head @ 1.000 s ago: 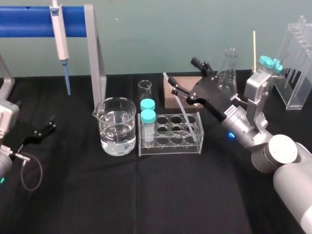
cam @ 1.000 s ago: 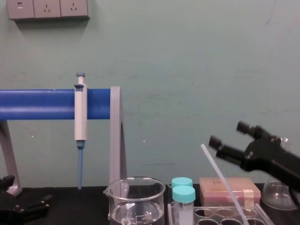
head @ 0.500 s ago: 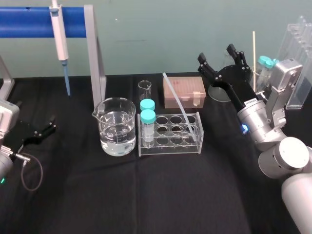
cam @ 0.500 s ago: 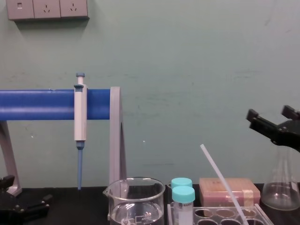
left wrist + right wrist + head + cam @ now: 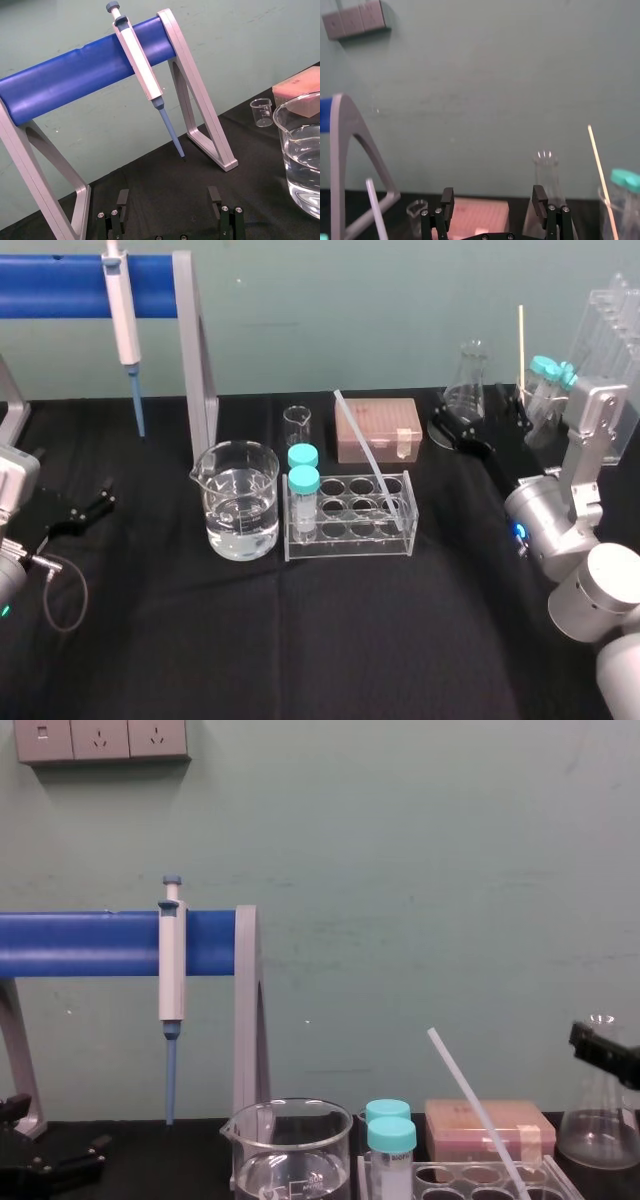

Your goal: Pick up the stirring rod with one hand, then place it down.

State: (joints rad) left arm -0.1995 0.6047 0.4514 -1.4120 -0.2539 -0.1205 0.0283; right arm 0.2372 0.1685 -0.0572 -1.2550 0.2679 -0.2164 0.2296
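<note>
The stirring rod point(image 5: 362, 448) leans in the test-tube rack point(image 5: 345, 545), top tilted back and left, while the right gripper point(image 5: 493, 195), fingers spread and empty, sits right of the rack, nearer than the idle, likewise spread left gripper point(image 5: 168, 197) well left of it.

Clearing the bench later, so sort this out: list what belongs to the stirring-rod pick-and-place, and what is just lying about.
Job: stirring rod, leaning in the tube rack; right gripper, open, near the flask.
Lying about: beaker of water, hanging pipette, pink box; left gripper parked at the left.
</note>
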